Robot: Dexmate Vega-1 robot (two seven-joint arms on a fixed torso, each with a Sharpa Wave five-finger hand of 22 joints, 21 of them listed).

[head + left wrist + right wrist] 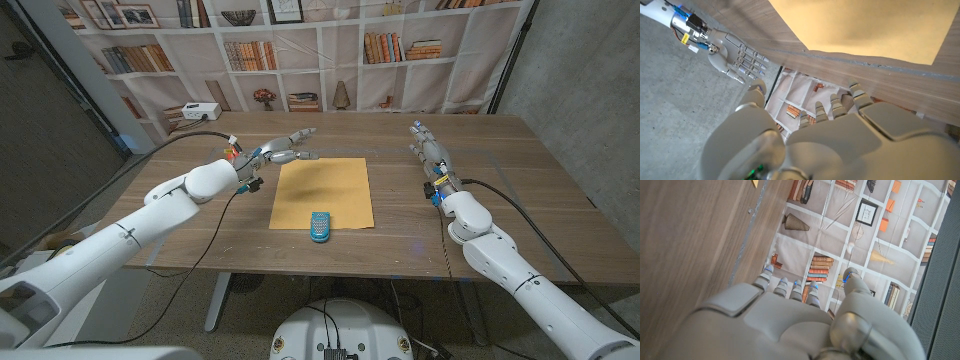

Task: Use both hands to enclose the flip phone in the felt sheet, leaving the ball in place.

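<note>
flip phone overhanging felt sheet near edge

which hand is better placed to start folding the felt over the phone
Left, probably. The left hand hovers open at the far left corner of the tan felt sheet, its fingers almost over the edge. The right hand stands well off to the sheet's side. The flip phone lies on the near edge.

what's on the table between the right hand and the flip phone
Head view: mostly bare wood between the right hand and the flip phone, then the felt sheet that the phone's far end lies on.
</note>
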